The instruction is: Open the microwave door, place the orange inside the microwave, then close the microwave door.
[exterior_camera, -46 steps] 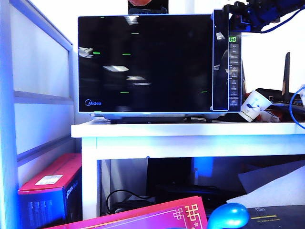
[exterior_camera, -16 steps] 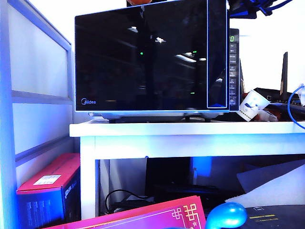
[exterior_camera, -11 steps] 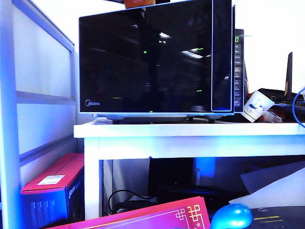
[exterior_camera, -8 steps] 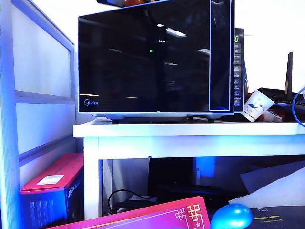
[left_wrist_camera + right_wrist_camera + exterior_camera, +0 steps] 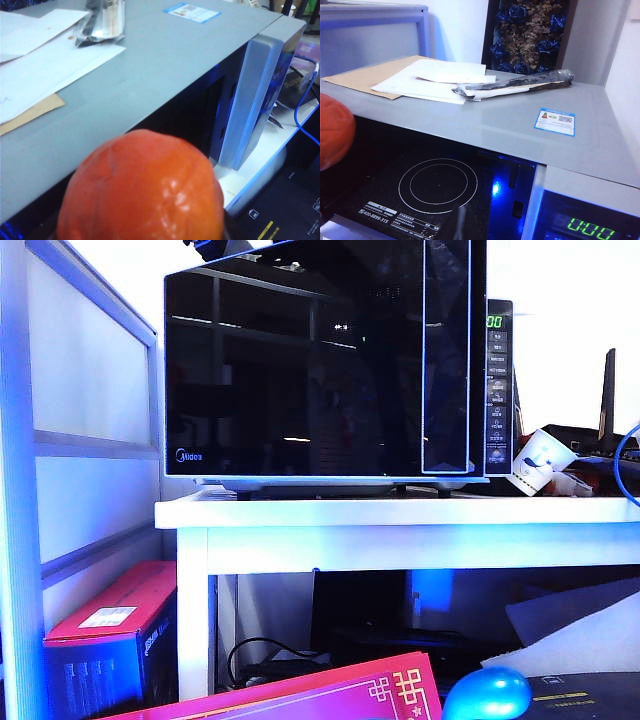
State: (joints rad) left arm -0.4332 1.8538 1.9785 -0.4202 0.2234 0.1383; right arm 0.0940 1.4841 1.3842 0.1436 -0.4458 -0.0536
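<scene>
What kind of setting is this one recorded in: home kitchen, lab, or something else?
Probably a lab or office corner, not a kitchen. The microwave stands on a plain white table with cables and boxes beneath, loose papers lie on its top, and a frosted partition stands beside it.

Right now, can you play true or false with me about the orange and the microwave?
1. The microwave door is swung partly open. True.
2. The orange is already sitting inside the microwave. False: the left gripper holds it up by the microwave's top front edge, outside.
3. White papers lie on top of the microwave. True.
4. The green display is dark. False: it glows with zeros.
5. A paper cup lies tipped on the white table beside the microwave. True.
6. The right gripper is holding the orange. False: it is shut on nothing.
</scene>
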